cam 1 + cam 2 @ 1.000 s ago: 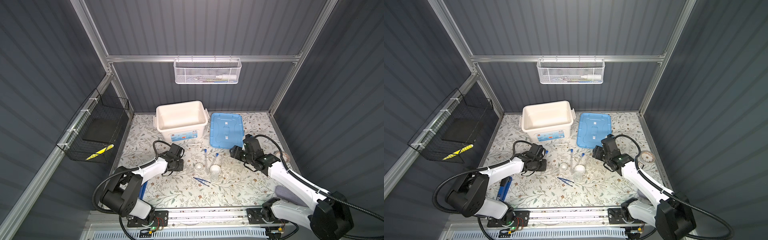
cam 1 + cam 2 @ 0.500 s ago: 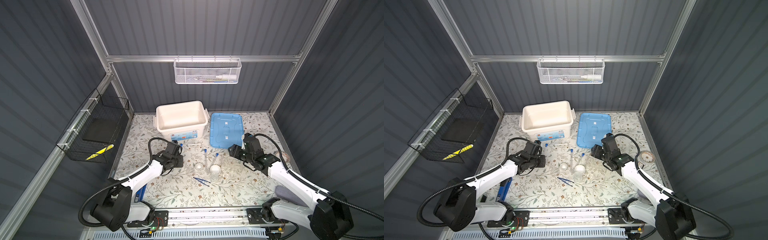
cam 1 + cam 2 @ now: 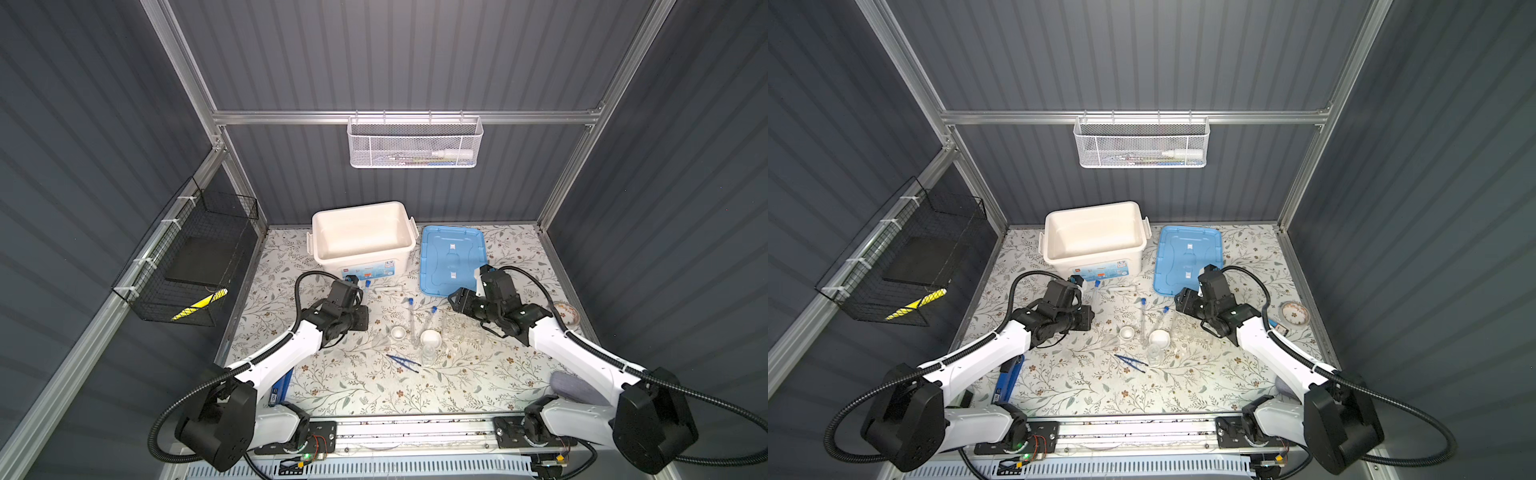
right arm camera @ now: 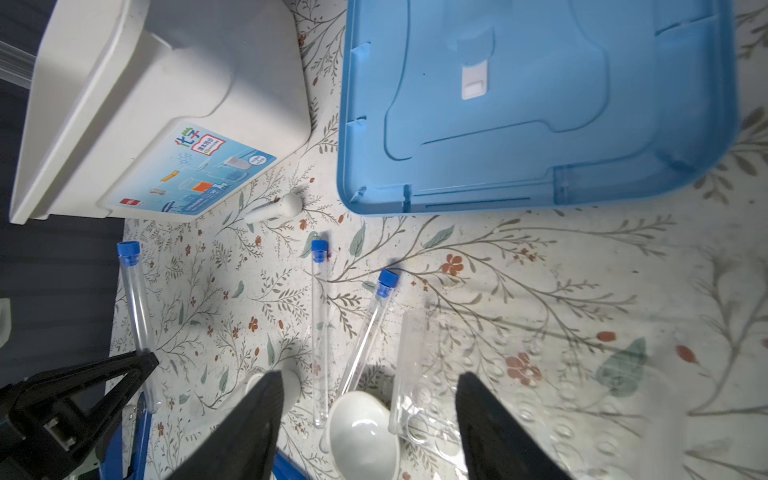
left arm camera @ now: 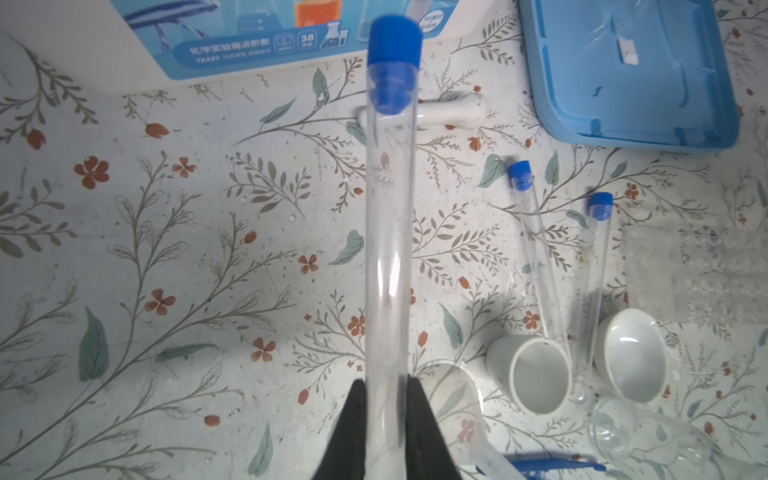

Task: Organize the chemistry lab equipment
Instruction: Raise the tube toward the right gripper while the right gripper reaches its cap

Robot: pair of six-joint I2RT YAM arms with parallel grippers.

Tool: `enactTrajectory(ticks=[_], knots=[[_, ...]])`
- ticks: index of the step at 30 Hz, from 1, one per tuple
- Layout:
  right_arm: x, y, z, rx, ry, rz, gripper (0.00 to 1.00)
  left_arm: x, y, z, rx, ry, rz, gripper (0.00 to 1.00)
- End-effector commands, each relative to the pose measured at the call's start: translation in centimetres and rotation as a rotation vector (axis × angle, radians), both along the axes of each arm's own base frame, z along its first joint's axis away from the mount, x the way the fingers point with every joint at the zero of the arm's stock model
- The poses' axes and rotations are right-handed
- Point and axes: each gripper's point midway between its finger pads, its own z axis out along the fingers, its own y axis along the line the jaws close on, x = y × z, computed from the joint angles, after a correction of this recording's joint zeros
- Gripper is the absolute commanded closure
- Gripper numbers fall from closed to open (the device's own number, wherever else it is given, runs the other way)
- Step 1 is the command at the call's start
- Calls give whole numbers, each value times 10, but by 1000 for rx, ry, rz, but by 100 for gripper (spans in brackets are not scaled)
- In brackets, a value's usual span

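Left wrist view: left fingers (image 5: 353, 428) tight on a blue-capped test tube (image 5: 388, 232); right wrist view: right fingers (image 4: 249, 428) apart, empty.

My floral-covered table (image 3: 357, 386) carries it all. Just ahead of the jaws of my right gripper (image 4: 368, 376) lie one blue-capped test tube (image 4: 319, 332), a second tube (image 4: 368, 336), a white dish (image 4: 361, 432) and the clear rack (image 4: 519, 357). Farther ahead of them I see the white rod (image 4: 274, 210), the white bin (image 4: 166, 83) and the blue lid (image 4: 540, 104). The blue tweezers (image 3: 403, 362) lie on the side of the jaws away from the lid.
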Motion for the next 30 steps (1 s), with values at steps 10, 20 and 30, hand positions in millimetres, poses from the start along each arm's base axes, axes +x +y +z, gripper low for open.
enactTrajectory(ticks=[10, 20, 30], knots=[[22, 43, 29, 172, -50, 81, 31, 6, -45, 46, -71, -112, -268, 86], [39, 88, 45, 305, -60, 199, 28, -3, -64, 51, -36, -122, -426, 86], [60, 117, 52, 412, -35, 249, 33, -10, -78, 49, -66, -105, -489, 86]])
